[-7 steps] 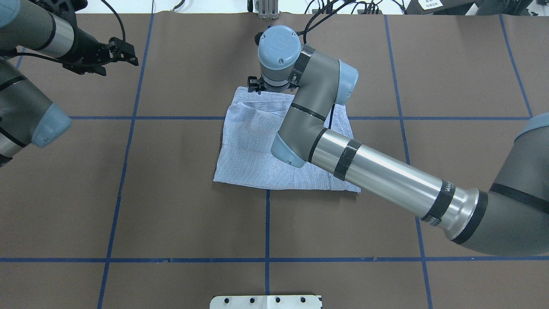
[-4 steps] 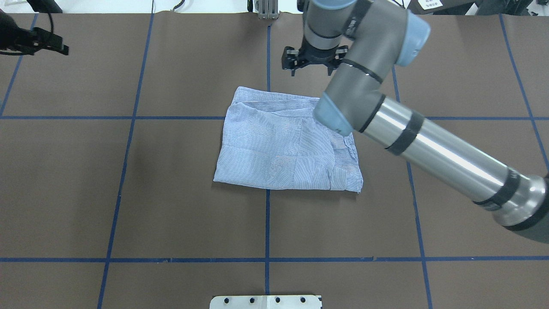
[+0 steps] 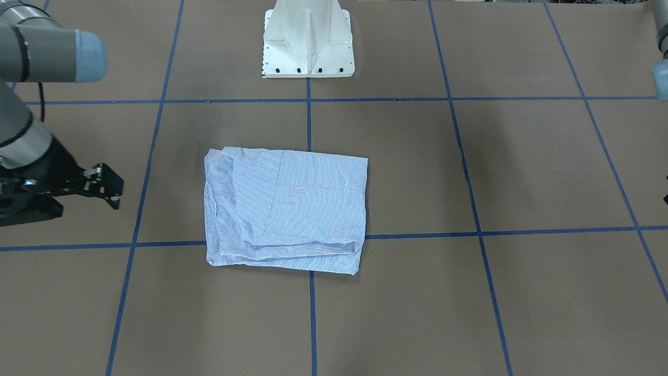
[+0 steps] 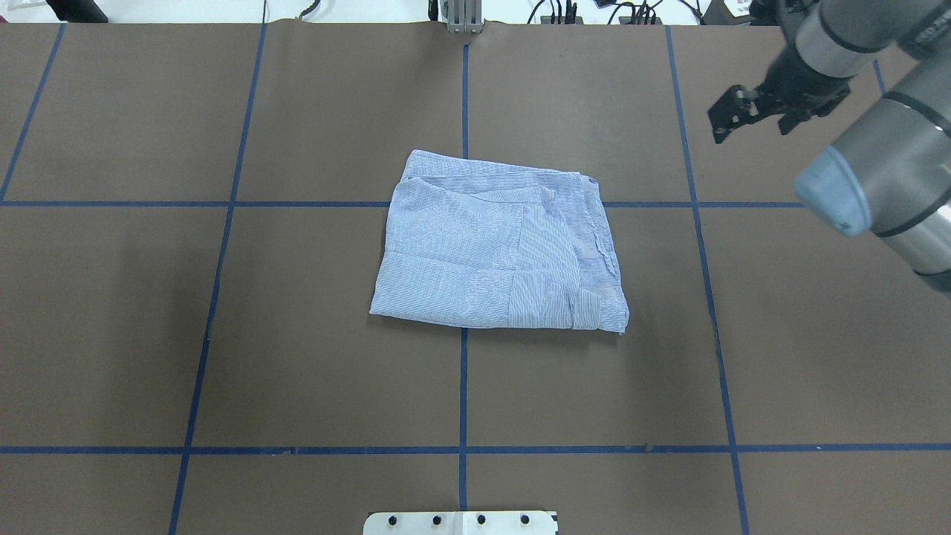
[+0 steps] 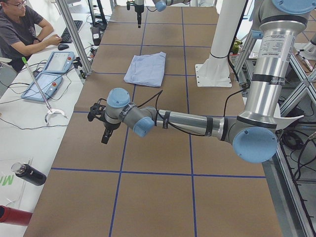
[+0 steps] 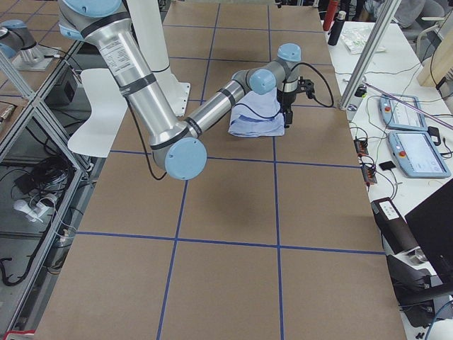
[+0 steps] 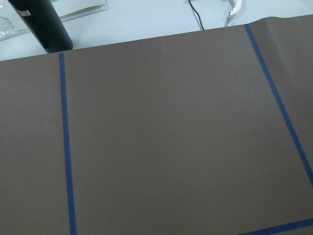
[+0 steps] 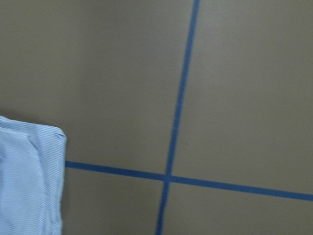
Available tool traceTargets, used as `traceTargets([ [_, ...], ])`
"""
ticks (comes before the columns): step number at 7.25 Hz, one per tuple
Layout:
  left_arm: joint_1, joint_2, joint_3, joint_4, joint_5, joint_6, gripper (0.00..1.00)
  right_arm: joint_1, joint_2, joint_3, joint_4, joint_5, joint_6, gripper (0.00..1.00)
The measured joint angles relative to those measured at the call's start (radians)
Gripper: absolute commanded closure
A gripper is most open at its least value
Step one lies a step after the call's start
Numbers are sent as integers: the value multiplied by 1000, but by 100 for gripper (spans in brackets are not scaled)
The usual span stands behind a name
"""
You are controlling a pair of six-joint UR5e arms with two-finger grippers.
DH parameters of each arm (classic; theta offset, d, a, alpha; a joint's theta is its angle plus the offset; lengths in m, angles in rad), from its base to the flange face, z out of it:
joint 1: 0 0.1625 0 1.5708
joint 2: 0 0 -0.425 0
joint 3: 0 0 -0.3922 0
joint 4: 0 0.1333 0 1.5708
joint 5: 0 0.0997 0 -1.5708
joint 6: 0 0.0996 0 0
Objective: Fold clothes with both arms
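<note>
The clothes are one light blue striped shirt [image 4: 490, 245], lying folded into a rough rectangle in the middle of the table, also in the front view [image 3: 284, 209] and at the right wrist view's lower left corner [image 8: 24, 181]. My right gripper [image 4: 750, 128] hangs open and empty over the far right of the table, well clear of the shirt; the front view has it at the left edge [image 3: 115, 192]. The left gripper [image 5: 101, 126] shows only in the exterior left view, high over bare table far from the shirt. It is open.
The white pedestal base [image 3: 308, 47] stands at the robot's side of the table. Blue tape lines [image 4: 463, 386] divide the brown surface. A person [image 5: 19, 29] sits at a side desk with tablets [image 5: 49, 74]. A black bottle [image 7: 41, 24] stands beyond the table's edge.
The right arm lifted off the shirt's far edge and swung away to the far right. The left arm pulled out of the overhead view to the left. The shirt stayed put.
</note>
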Motion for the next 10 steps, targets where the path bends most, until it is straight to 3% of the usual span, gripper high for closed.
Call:
traceTargets([
  [4,-90,87,36,-10,-5,120,0,249,-277,27,-1,171,-398,0],
  [8,-137,143,33,-95,-20,131,0,337,-374,10,10,195,-450,0],
  [10,-140,159,26,-123,29,136,0,357,-416,4,11,191,-455,0],
])
